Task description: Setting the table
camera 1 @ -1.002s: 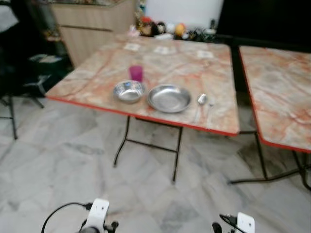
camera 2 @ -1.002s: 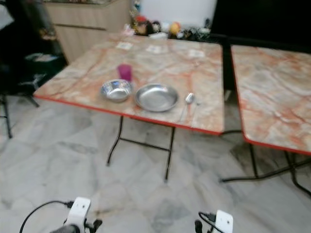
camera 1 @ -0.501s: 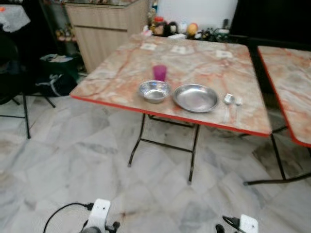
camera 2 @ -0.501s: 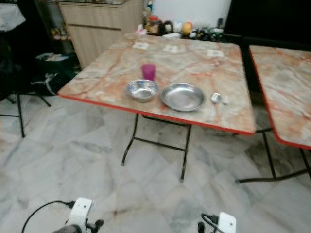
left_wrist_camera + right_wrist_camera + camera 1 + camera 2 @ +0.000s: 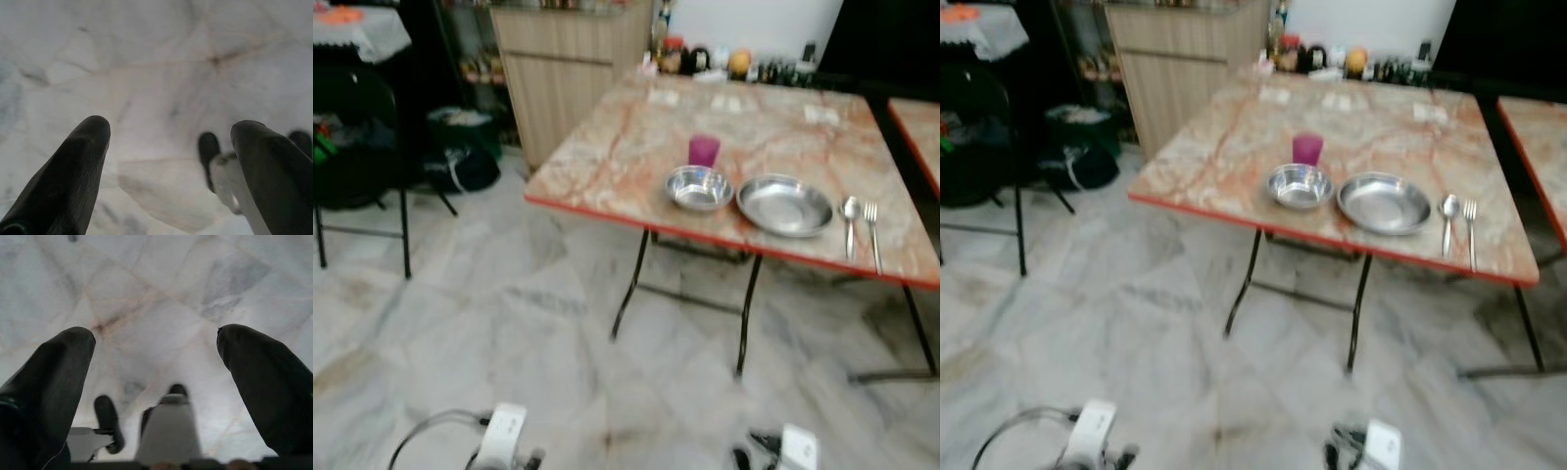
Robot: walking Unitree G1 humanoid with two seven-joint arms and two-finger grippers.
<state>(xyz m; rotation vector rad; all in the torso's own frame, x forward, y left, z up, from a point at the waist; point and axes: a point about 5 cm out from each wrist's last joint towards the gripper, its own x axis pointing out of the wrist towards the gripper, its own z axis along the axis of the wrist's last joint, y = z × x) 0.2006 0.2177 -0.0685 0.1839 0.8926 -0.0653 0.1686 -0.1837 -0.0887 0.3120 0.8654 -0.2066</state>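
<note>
Place setting near the front edge of a folding table (image 5: 636,147), apparently complete: a shallow round steel plate (image 5: 784,205) sits at centre, a smaller, deeper steel bowl (image 5: 698,187) just beside it on the robot's left, and a translucent magenta cup (image 5: 704,150) stands upright directly behind the bowl. To the right of the plate a spoon (image 5: 850,220) and a fork (image 5: 873,230) lie side by side, handles pointing toward the table edge. Judged from this layout, little or nothing is left to place. The metalware is polished and reflective; the tabletop is pink-veined marble-pattern laminate with a red rim on thin black legs. The floor (image 5: 509,333) is glossy grey-white marble tile. Both arms hang low, well apart from the table: the left gripper (image 5: 168,161) and the right gripper (image 5: 154,377) have fingers spread wide, holding nothing, above bare floor.
</note>
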